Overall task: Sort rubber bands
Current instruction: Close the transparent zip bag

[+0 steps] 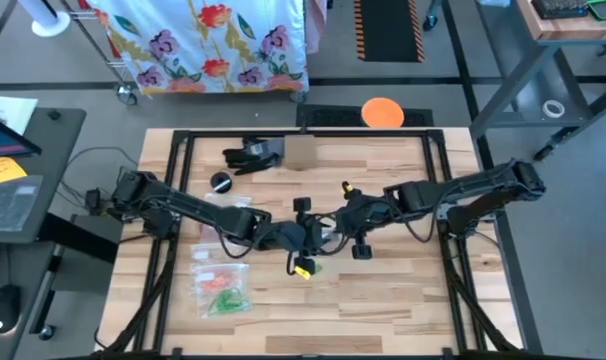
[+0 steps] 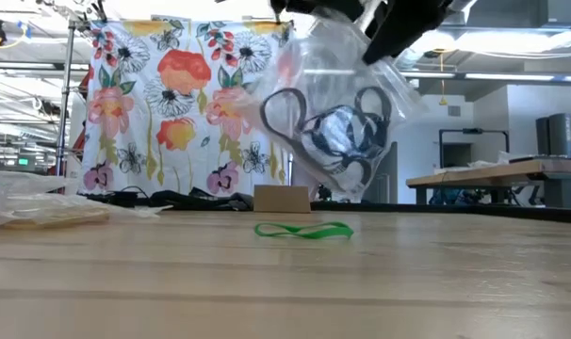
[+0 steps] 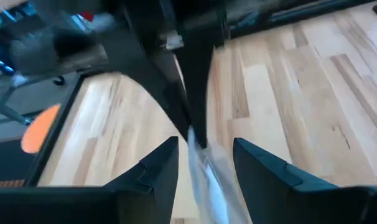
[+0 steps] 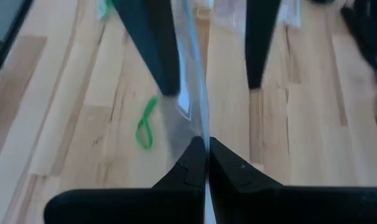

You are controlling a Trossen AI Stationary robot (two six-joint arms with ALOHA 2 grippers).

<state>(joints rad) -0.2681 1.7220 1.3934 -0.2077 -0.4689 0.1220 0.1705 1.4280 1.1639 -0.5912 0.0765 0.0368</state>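
The wooden worktop carries the work, with both arms meeting over its middle. Held above it is a clear bag with dark rubber bands gathered in its lower part. The right pincer is pressed together on the bag's thin edge, while the left pincer stands spread, its fingers on either side of the film without closing on it. Flat bags of sorted bands lie on the worktop on the left arm's side.

The bag looks limp, light and slick, so a pinch near its rim should hold better than one lower down, where the film would likely fold and slip.

One green rubber band lies loose and flattened on the wood beneath the bag. It is probably featherlight, soft and stretchy; being so thin, it likely needs fingertips closing low against the wood across one strand, or it may roll away.
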